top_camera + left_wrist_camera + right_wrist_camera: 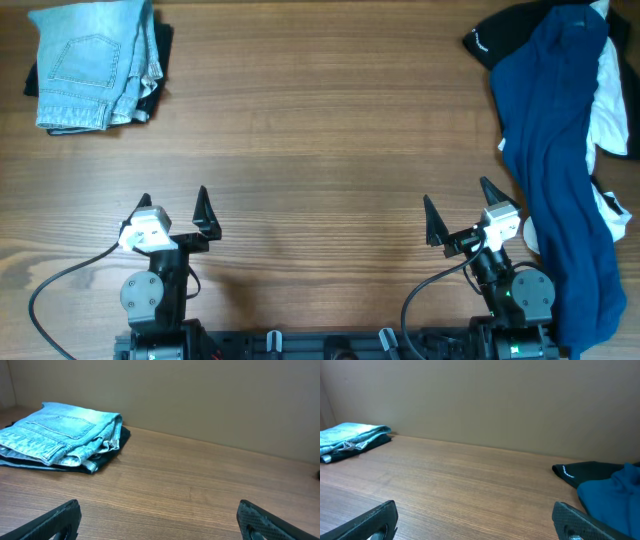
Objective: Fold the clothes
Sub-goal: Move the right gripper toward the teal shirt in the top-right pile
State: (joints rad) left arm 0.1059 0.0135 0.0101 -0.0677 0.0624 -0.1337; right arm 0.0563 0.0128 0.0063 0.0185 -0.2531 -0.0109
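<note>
One folded stack (pixel 90 65), one unfolded heap (pixel 555 150), two arms (pixel 155 262).

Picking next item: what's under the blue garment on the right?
A white garment and a black garment poke out beneath the blue garment; the rest is covered.

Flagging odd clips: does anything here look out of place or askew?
Only the blue garment: it sprawls unfolded down the right side of the table. The folded jeans sit tidy.

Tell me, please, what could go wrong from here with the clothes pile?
The blue garment lies over a white garment and a black garment, so pulling it may drag those along. Its lower end runs beside the right arm, so it might snag there.
</note>
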